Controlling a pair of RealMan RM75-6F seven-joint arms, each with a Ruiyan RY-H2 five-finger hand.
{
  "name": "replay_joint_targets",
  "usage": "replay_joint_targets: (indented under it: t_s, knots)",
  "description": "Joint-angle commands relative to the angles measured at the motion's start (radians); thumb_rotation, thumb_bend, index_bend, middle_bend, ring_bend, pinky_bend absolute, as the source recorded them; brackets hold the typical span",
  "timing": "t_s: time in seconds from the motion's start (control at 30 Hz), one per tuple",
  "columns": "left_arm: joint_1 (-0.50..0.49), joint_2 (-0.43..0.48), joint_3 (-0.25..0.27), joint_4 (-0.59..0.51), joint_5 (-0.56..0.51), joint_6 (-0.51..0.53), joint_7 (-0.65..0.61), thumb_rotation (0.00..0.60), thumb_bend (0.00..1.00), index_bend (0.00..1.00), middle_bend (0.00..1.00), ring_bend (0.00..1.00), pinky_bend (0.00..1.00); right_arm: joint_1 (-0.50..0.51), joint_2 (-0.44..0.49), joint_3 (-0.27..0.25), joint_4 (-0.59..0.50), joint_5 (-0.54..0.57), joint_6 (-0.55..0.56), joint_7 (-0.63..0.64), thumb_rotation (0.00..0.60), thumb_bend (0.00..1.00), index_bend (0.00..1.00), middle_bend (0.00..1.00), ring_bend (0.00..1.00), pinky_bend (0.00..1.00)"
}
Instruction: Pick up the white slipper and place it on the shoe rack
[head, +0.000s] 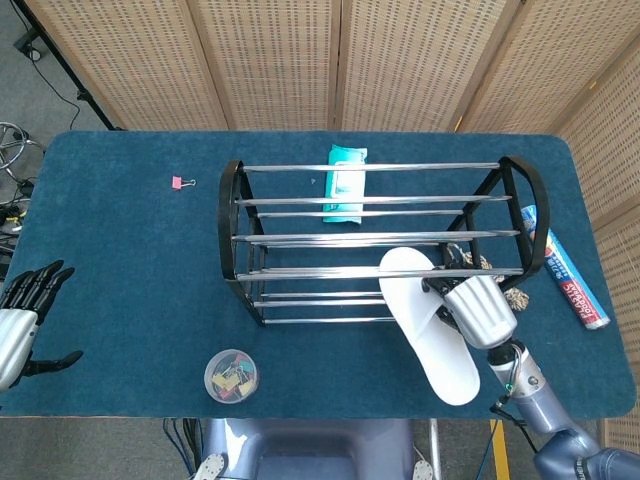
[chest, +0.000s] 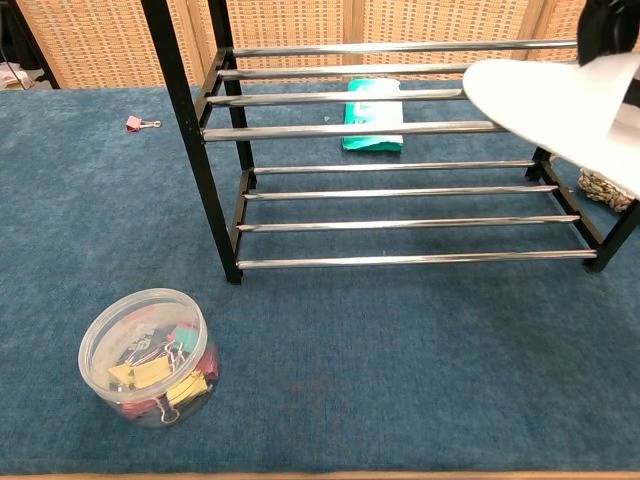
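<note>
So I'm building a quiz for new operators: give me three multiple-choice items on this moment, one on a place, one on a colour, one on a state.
1. Where is the tub of clips?
A. on the rack's top shelf
B. on the table in front of the rack's left end
C. beside the blue tube

2. What colour is the lone clip lying left of the rack?
A. pink
B. green
C. black

3. What is the right hand doing?
A. resting open on the table
B. holding the slipper
C. gripping a rack bar

Answers:
1 B: the tub stands on the table, short of the rack.
2 A: the clip is pink.
3 B: the right hand holds the slipper, toe over the rack's front bars.
</note>
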Motion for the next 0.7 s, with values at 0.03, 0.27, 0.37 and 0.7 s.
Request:
replay_joint_targets:
  t_s: [0.03,0.27,0.37,0.7]
  knots:
    - [0.001,0.002,0.000,0.001,0.002,0.002,-0.004,0.600,0.00,0.00,0.00,0.00,0.00,0.007,-0.004,0.027,-0.026,0.030,-0.031,-0.014,0.600,0.64,0.67,0.59,0.55,0.70]
    - [0.002,0.006,-0.001,0.005,0.002,0.003,-0.019,0.600,0.00,0.00,0.00,0.00,0.00,0.016,-0.006,0.068,-0.057,0.076,-0.080,-0.039,0.600,0.64,0.67,0.59,0.55,0.70]
    - [0.001,0.008,-0.001,0.006,0.003,0.002,-0.024,0.600,0.00,0.00,0.00,0.00,0.00,0.019,-0.008,0.083,-0.073,0.099,-0.102,-0.055,0.600,0.64,0.67,0.59,0.55,0.70]
    - [0.001,0.012,-0.001,0.008,0.005,0.001,-0.033,0.600,0.00,0.00,0.00,0.00,0.00,0.039,-0.037,0.129,-0.106,0.150,-0.153,-0.109,0.600,0.64,0.67,0.59,0.55,0.70]
